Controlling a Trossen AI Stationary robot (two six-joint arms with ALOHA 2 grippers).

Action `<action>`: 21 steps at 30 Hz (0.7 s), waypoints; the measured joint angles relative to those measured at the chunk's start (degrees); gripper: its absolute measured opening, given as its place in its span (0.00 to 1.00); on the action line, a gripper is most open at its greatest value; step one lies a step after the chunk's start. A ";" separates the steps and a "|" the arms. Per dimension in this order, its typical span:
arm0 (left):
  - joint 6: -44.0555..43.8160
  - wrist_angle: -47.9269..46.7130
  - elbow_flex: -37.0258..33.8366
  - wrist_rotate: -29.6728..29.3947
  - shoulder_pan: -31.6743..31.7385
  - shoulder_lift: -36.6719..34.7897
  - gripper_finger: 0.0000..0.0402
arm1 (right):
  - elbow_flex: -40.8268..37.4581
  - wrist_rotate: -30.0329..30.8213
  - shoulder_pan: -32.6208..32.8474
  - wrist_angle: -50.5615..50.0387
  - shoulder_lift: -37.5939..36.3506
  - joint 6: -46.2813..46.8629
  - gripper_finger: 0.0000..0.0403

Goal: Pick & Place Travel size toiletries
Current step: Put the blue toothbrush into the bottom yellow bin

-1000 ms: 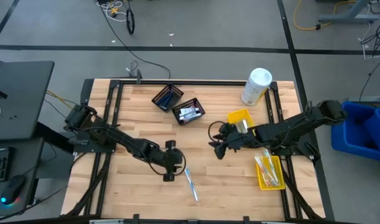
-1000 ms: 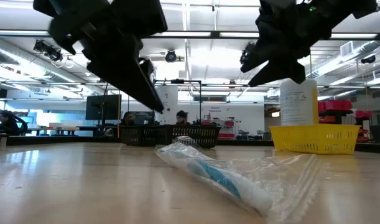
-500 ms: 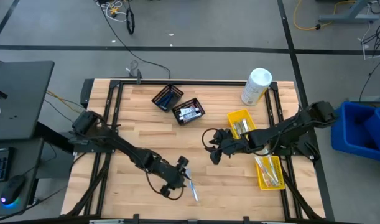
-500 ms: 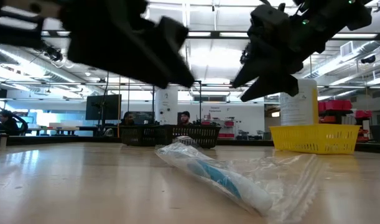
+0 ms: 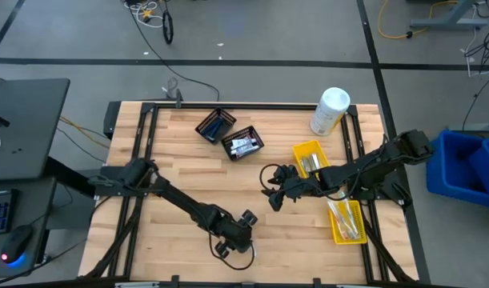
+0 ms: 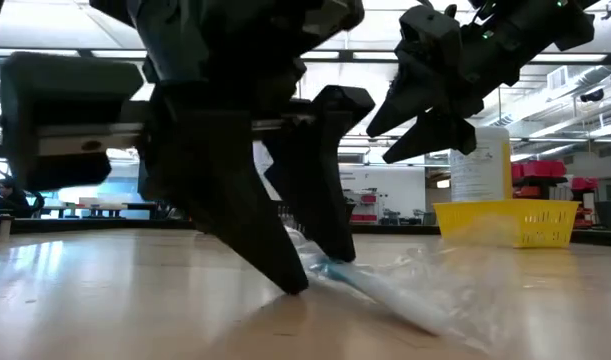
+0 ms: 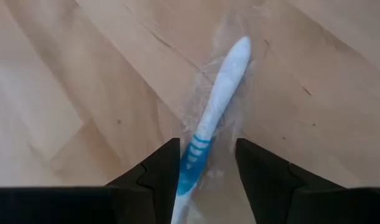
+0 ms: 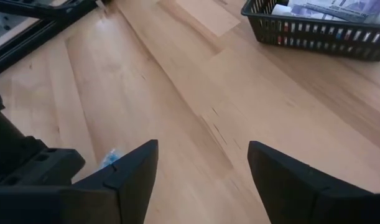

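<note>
The right gripper [image 8: 202, 165] hangs above the wooden table [image 8: 177, 81] with its two dark fingers [image 8: 130, 171] spread wide and nothing between them. A black mesh basket [image 8: 320, 40] holding pale packets sits farther off on the boards. The left arm [image 8: 25, 165] is close by, a bit of blue toothbrush [image 8: 109, 158] peeking out beside it.

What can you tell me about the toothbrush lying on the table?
The toothbrush is thin, white with a blue part along its handle, and sealed in a clear crinkly plastic wrapper. It lies flat on the wooden table, near the front edge, apart from the baskets and bins. The left gripper has its fingers open and set down on either side of the blue end, so the toothbrush sits in the gap between them. It is not lifted; it rests on the wood.
</note>
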 joint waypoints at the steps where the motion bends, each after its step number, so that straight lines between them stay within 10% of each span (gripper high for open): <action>1: 0.18 0.05 0.10 -0.11 0.00 0.37 0.42 | 0.00 -0.02 0.00 0.14 0.00 0.00 0.64; 21: -9.31 -1.42 0.16 4.54 1.92 1.02 0.08 | 0.00 -1.54 0.11 0.54 -0.02 -3.85 0.57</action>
